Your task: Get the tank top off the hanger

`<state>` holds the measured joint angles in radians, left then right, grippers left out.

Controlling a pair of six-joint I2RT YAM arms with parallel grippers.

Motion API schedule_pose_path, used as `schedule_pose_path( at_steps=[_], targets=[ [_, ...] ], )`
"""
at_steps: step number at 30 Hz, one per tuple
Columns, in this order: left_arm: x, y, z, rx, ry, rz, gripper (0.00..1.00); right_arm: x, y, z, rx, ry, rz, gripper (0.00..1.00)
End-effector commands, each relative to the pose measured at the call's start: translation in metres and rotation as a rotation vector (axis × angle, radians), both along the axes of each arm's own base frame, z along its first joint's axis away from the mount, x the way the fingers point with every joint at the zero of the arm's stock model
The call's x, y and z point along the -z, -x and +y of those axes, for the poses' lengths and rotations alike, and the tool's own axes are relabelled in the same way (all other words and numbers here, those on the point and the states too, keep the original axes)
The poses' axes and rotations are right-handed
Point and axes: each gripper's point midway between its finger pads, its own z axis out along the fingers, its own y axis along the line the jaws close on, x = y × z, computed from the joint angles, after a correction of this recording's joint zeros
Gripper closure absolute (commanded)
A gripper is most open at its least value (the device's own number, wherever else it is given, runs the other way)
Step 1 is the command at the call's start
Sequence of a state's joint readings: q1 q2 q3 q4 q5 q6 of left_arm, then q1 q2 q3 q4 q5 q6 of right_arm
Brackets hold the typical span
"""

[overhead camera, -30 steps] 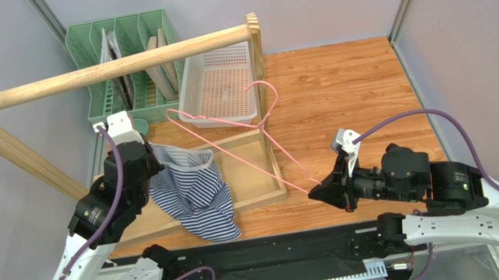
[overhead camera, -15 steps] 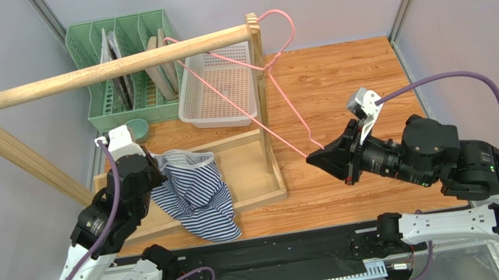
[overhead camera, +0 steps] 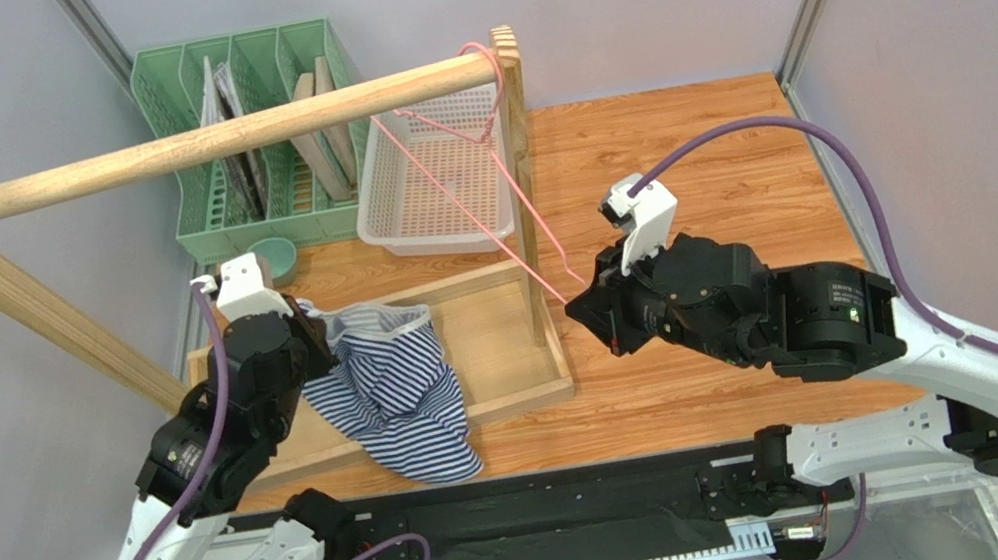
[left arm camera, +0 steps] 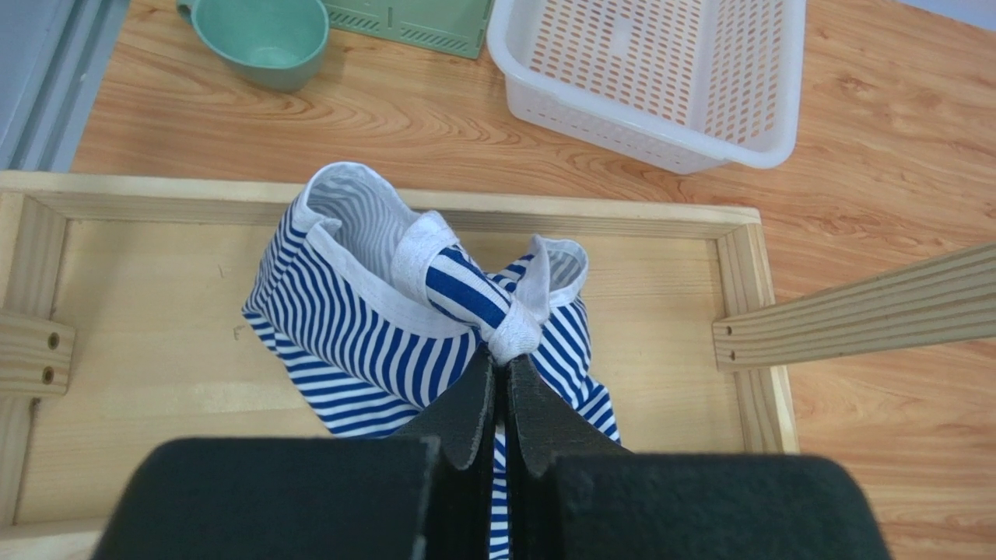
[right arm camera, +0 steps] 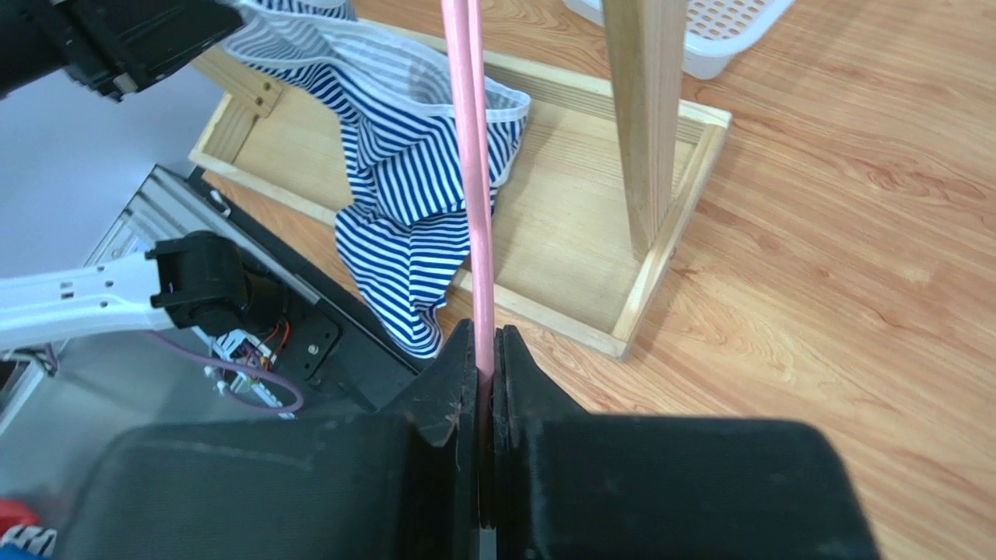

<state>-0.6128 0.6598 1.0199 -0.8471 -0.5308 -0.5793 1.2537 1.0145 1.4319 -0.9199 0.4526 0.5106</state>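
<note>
Wood-grain tabletop [overhead camera: 683, 158] w/ a wooden rail [overhead camera: 208, 139] on a framed base [overhead camera: 501, 344]; at left, the left gripper [left arm camera: 500, 376] is pinched shut on a white-edged strap of the tank top [left arm camera: 351, 321], which hangs clear of the wire and slumps into the base, hem spilling over the near edge. Fabric looks light, limp, non-slip, so a strap or hem pinch should carry it, tho folds may drag. At right, the right gripper [right arm camera: 485, 350] is clamped on a corner of the bare hanger [right arm camera: 465, 175]: thin, stiff, prob. slick, hook up by the rail's right end.
</note>
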Motion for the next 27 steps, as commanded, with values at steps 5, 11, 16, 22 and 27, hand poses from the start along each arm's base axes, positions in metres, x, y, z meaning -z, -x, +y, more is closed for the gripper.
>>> schedule_pose_path(
  at_steps=[5,11,16,22,27],
  targets=[
    [-0.016,0.004,-0.01,0.055,0.073,-0.047,1.0,-0.004,-0.011,-0.018,0.136,-0.044,0.001,1.0],
    [-0.032,0.009,-0.022,0.121,0.128,-0.067,1.0,0.01,-0.003,-0.018,0.072,-0.053,-0.005,0.58],
    [-0.046,0.01,-0.041,0.211,0.177,-0.088,1.0,0.033,0.004,-0.036,0.061,-0.047,-0.006,0.27],
    [-0.027,0.011,-0.069,0.309,0.237,-0.012,1.0,0.055,0.016,-0.058,0.06,-0.176,0.005,0.05],
    [0.026,0.014,-0.089,0.329,0.314,0.113,1.0,0.076,0.026,-0.063,0.042,-0.269,0.036,0.02]
  ],
)
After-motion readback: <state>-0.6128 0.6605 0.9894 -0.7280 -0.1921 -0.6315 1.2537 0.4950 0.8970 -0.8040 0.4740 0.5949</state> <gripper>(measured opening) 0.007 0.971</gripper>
